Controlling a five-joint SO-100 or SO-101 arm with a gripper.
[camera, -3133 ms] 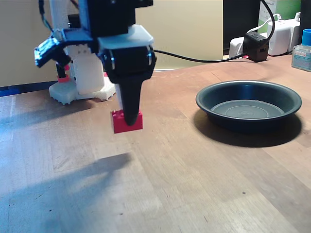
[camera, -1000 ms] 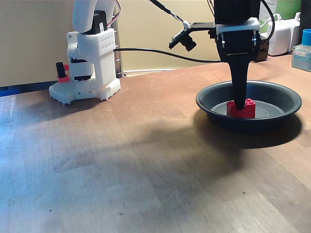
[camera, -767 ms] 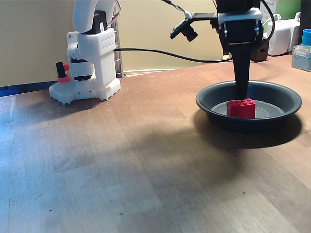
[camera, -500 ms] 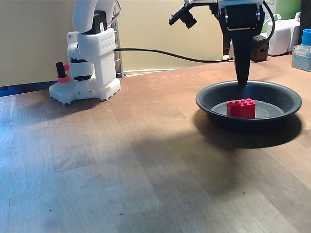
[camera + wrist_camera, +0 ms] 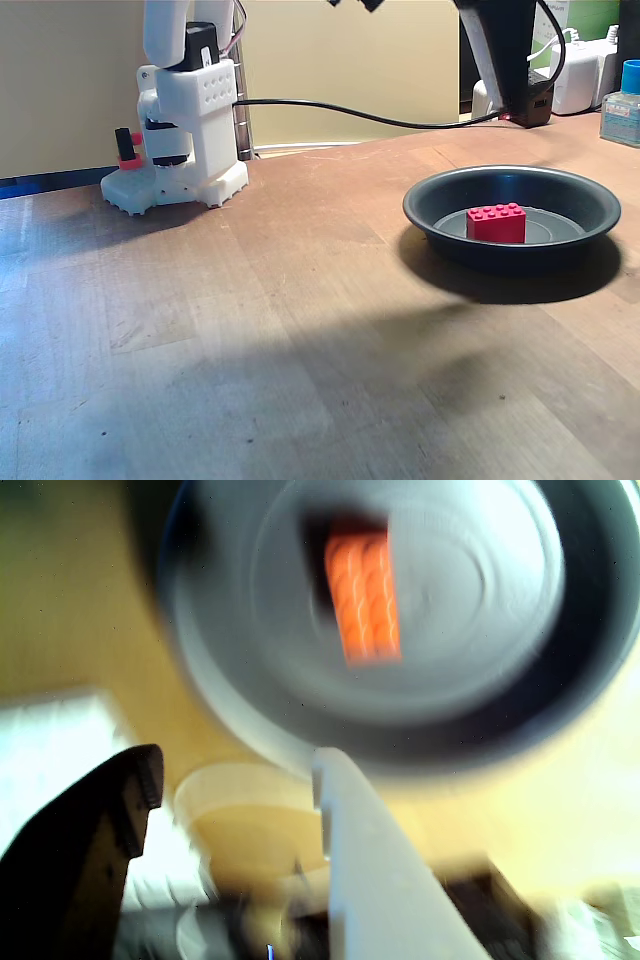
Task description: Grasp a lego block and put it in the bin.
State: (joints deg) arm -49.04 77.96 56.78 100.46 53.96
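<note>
In the fixed view, the bare wooden table [image 5: 250, 350] is seen nearest; beyond it the lego block [image 5: 497, 222] lies studs up inside the bin [image 5: 440, 205], so the task is judged complete. Above, the gripper [image 5: 520, 105] hangs empty. In the blurred wrist view the gripper [image 5: 235, 780] is shown with jaws parted.

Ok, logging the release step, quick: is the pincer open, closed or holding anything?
Pincer: open and empty; the lego block lies in the bin.
</note>
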